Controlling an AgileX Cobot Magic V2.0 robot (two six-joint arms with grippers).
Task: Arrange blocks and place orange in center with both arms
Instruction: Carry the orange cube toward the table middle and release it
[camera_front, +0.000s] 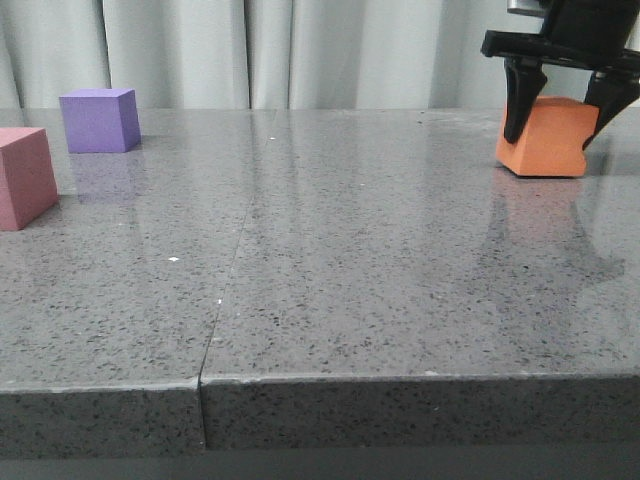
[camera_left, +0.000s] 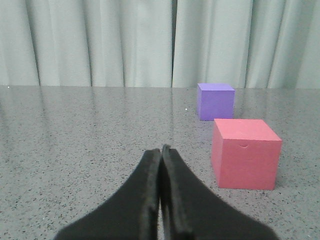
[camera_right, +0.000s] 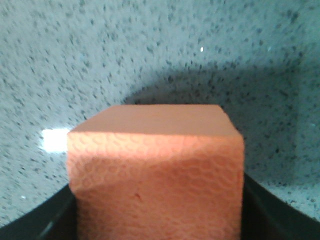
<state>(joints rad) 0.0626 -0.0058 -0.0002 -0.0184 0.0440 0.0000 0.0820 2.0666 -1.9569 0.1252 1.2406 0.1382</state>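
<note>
The orange cube (camera_front: 545, 135) is at the far right of the table, slightly tilted, between the fingers of my right gripper (camera_front: 553, 138), which is shut on it. In the right wrist view the cube (camera_right: 156, 170) fills the space between the black jaws of that gripper (camera_right: 159, 222); I cannot tell whether it touches the table. The purple cube (camera_front: 98, 120) stands at the far left. The pinkish-red cube (camera_front: 25, 178) stands in front of it at the left edge. My left gripper (camera_left: 161, 148) is shut and empty, low over the table. The pinkish-red cube (camera_left: 245, 152) and the purple cube (camera_left: 216, 101) lie ahead of it, to one side.
The grey speckled table (camera_front: 330, 260) has a seam (camera_front: 225, 290) running from front to back. A pale curtain (camera_front: 300, 50) hangs behind the table. The table's front edge (camera_front: 400, 378) is near the camera.
</note>
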